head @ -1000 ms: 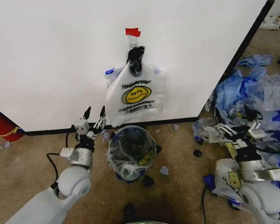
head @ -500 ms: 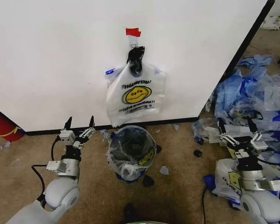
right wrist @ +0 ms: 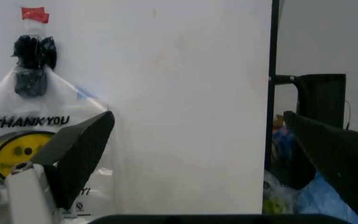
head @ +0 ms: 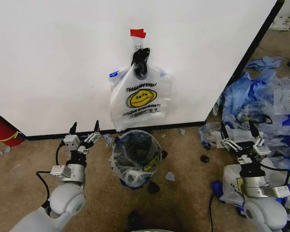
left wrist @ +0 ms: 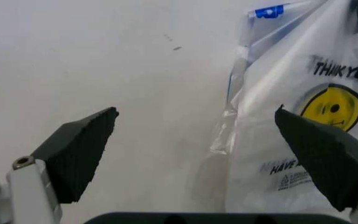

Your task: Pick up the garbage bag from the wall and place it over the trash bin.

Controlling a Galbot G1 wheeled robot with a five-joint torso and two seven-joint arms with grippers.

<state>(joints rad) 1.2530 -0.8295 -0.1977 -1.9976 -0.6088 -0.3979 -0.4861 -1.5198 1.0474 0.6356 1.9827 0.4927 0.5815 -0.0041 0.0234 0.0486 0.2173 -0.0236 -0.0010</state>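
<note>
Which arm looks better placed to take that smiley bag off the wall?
Probably the left. The left gripper is open beside the garbage bag; the right gripper, also open, sits farther off by the bag heap.

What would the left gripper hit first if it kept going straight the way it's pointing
Probably the bare wall. The open left gripper aims at it, with the bag's edge in front of one finger, so that finger might brush the bag first. Depth is unclear.
</note>
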